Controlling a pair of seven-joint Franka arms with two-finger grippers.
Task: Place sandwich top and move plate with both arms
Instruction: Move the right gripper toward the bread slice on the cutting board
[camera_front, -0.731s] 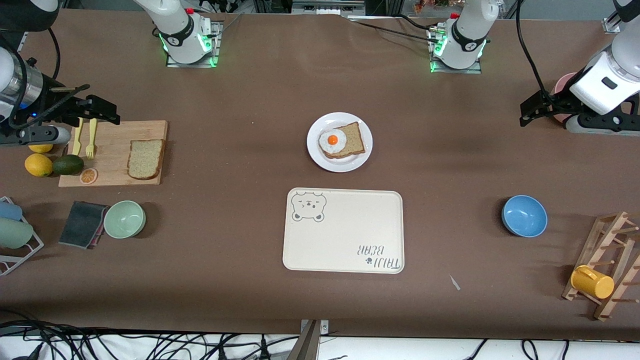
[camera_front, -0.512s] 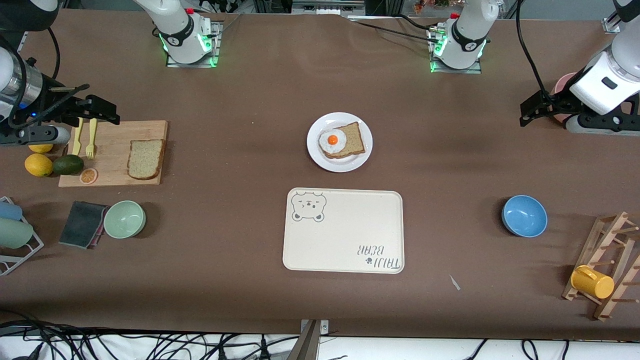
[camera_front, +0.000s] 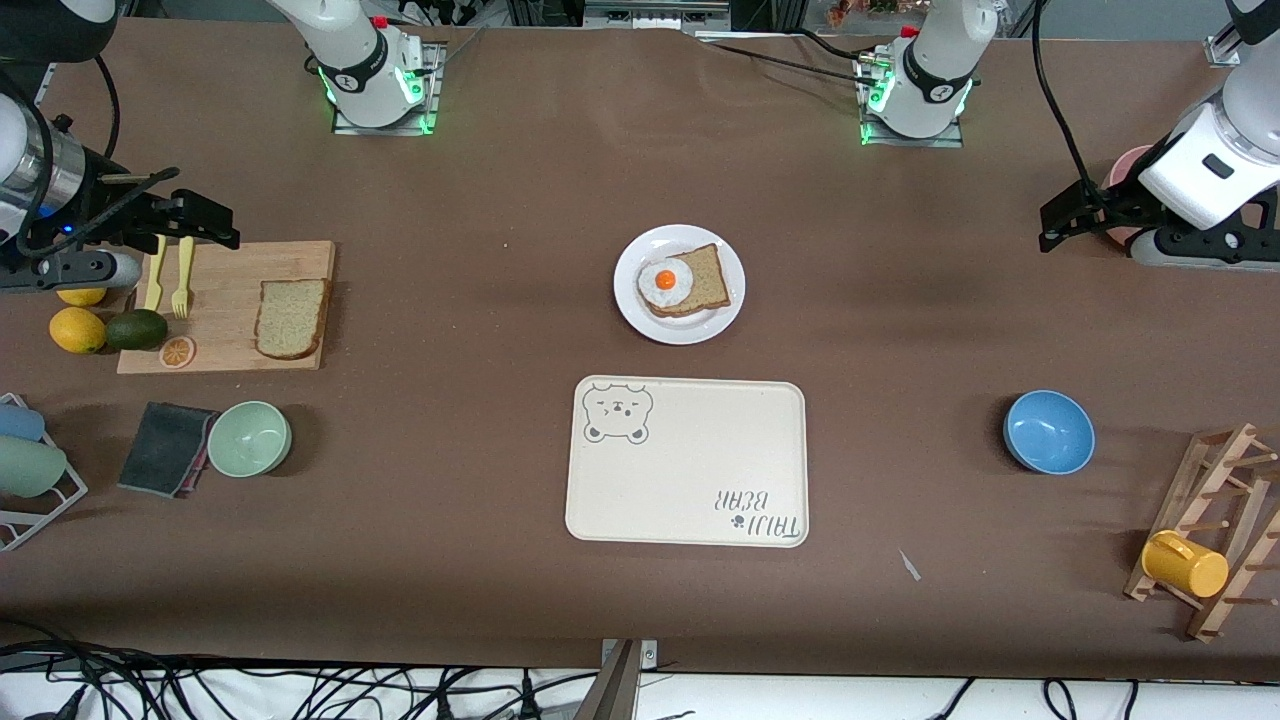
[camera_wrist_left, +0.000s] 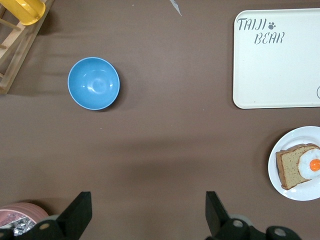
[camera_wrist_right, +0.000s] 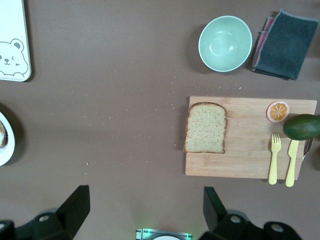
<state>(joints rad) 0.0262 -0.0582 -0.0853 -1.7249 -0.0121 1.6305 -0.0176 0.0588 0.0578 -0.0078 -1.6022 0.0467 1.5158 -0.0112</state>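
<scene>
The sandwich top (camera_front: 290, 318), a plain brown bread slice, lies on a wooden cutting board (camera_front: 225, 345) at the right arm's end of the table; it also shows in the right wrist view (camera_wrist_right: 206, 128). The white plate (camera_front: 636, 318) sits mid-table with an egg-topped slice (camera_front: 685, 282) on it; it also shows in the left wrist view (camera_wrist_left: 280, 186). My right gripper (camera_front: 212, 225) hangs open and empty over the board's end by the yellow cutlery, apart from the bread. My left gripper (camera_front: 1048, 232) hangs open and empty over the table at the left arm's end.
A cream bear tray (camera_front: 690, 480) lies nearer the camera than the plate. A blue bowl (camera_front: 1048, 432) and a wooden rack with a yellow mug (camera_front: 1185, 565) are at the left arm's end. A green bowl (camera_front: 250, 438), dark cloth (camera_front: 165, 448), avocado (camera_front: 136, 329) and lemons are by the board.
</scene>
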